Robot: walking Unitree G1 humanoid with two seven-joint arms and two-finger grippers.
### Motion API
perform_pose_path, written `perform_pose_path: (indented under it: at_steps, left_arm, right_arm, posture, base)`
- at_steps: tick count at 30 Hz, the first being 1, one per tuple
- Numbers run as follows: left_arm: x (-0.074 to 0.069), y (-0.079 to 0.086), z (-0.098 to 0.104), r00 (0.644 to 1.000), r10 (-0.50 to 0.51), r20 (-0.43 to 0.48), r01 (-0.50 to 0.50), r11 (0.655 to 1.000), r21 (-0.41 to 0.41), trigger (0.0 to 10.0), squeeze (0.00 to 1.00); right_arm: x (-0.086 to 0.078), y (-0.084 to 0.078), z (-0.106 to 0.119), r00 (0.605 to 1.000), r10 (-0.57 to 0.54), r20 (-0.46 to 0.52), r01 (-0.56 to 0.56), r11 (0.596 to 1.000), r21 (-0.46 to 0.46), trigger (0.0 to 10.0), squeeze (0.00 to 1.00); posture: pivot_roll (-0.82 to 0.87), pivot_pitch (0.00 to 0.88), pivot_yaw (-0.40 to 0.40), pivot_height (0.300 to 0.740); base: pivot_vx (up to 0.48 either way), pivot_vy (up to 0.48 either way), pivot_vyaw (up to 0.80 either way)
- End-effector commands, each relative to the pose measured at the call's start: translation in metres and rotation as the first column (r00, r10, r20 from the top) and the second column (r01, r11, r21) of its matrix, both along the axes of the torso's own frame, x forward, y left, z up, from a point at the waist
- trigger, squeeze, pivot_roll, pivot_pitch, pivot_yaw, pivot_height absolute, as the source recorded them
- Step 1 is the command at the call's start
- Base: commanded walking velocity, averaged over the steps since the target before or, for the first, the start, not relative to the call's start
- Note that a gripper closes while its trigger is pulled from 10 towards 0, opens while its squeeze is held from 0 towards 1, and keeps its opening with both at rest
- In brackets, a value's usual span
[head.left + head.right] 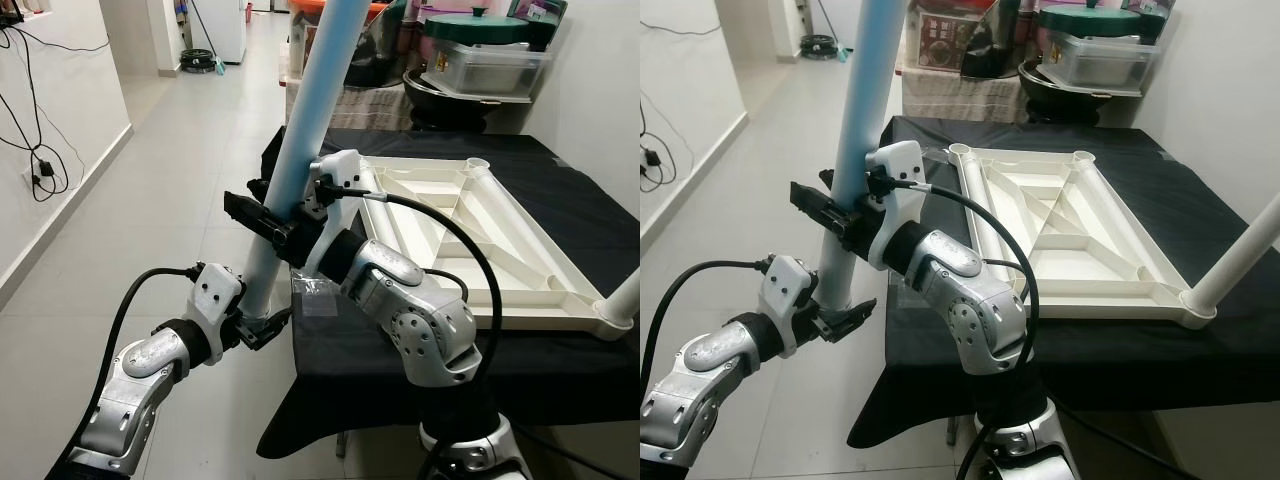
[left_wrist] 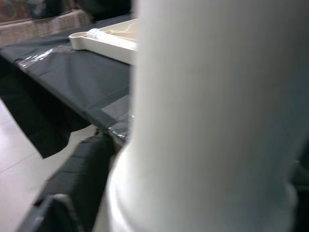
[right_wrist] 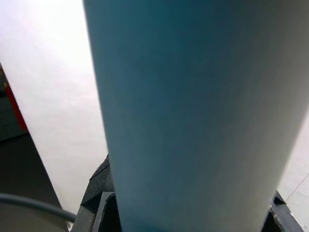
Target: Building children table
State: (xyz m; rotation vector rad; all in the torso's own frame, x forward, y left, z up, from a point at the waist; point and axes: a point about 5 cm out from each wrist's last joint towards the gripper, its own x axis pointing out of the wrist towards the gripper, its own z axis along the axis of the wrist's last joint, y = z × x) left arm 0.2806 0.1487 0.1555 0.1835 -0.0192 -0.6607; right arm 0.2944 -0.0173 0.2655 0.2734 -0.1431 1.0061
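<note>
The 2 head views look forward and down from above the robot's chest, across a black-covered table (image 1: 590,220) at 2 o'clock and tiled floor (image 1: 170,180) at 10 o'clock; both share the upturned cream tabletop (image 1: 1080,225) and the pale blue leg (image 1: 310,120) rising at 12 o'clock, the right eye set slightly to the side. The left wrist view sits very close against that leg's lower end (image 2: 217,121), facing toward the table edge. The right wrist view presses close to the leg (image 3: 193,111), facing the floor
</note>
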Motion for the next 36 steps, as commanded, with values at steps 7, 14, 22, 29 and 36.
perform_pose_path:
  at_steps: [7,14,22,29,36]
  left_arm:
    - [-0.001,-0.011,0.003,0.998,-0.054,0.028,0.054,0.998,-0.010,0.0,0.00]
    - [-0.001,-0.010,0.001,0.998,-0.057,0.009,0.057,0.998,-0.005,0.0,0.00]
    - [-0.002,-0.014,0.001,0.997,-0.080,0.000,0.080,0.997,-0.018,10.0,0.00]
    - [-0.005,-0.013,0.001,0.995,-0.104,0.005,0.104,0.995,0.003,10.0,0.00]
    - [-0.025,-0.028,0.016,0.959,-0.282,-0.022,0.279,0.956,-0.086,10.0,0.00]
  right_arm:
    - [-0.008,0.008,-0.003,0.997,0.079,-0.022,-0.079,0.997,0.004,0.0,0.00]
    - [-0.009,0.009,-0.001,0.996,0.086,-0.020,-0.085,0.996,0.010,0.0,0.00]
    - [-0.008,0.009,0.000,0.996,0.089,-0.020,-0.089,0.996,0.008,3.9,0.00]
    - [-0.004,0.003,0.006,0.995,0.090,-0.033,-0.088,0.994,0.070,10.0,1.00]
    - [-0.010,-0.016,0.012,0.932,0.362,-0.019,-0.352,0.916,0.193,10.0,1.00]
  posture:
    - [0.10,0.000,-0.076,0.740]
    - [0.10,0.000,-0.075,0.740]
    - [0.10,0.000,-0.077,0.740]
    - [0.10,0.000,-0.078,0.740]
    - [0.11,0.000,-0.084,0.740]
  base:
    - [0.000,0.000,0.00]
    - [0.000,0.000,0.00]
    - [0.000,0.000,0.00]
    - [0.000,0.000,0.00]
    - [0.000,0.000,0.00]
